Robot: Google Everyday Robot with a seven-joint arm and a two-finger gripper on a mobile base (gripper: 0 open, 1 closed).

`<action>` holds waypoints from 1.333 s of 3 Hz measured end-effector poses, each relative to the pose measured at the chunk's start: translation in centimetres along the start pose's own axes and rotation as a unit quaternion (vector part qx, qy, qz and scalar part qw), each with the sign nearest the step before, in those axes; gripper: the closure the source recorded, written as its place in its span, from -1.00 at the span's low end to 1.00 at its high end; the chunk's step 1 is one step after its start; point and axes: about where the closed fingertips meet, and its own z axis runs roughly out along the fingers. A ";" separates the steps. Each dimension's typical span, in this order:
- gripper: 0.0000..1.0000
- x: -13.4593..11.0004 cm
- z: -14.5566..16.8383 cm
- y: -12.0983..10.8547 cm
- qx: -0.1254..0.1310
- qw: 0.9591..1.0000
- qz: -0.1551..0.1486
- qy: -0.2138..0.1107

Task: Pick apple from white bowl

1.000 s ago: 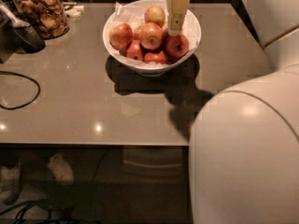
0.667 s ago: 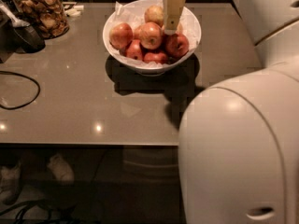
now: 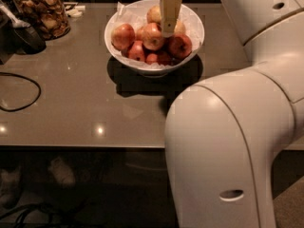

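The white bowl [image 3: 195,28] stands at the far middle of the table, lined with white paper and holding several apples. A large orange-red apple streaked with yellow [image 3: 152,36] lies in its middle. Another large one [image 3: 122,36] lies at the left, and smaller deep-red ones [image 3: 180,45] lie at the right and front. My gripper [image 3: 167,31] hangs down from the top edge over the bowl. Its cream tip is just right of the middle apple, at about its top. My big white arm [image 3: 228,141] fills the right foreground.
A glass jar of brown pieces [image 3: 43,13] stands at the back left, with a dark object [image 3: 26,37] beside it. A black cable [image 3: 19,91] loops on the left of the grey table [image 3: 76,103]. The table's front edge runs across the lower half.
The gripper has moved a little left over the bowl, from its right side toward the middle apple. The arm's elbow has swung left in the foreground. The apples have not moved.
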 end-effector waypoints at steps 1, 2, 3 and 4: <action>-0.84 -0.3 1.2 -0.2 -0.008 1.000 -0.002 -0.002; -0.82 0.0 2.5 -0.1 -0.021 1.000 0.005 -0.003; -0.74 0.5 3.6 0.2 -0.033 0.999 0.013 -0.005; -0.66 0.9 4.3 0.6 -0.044 0.999 0.021 -0.005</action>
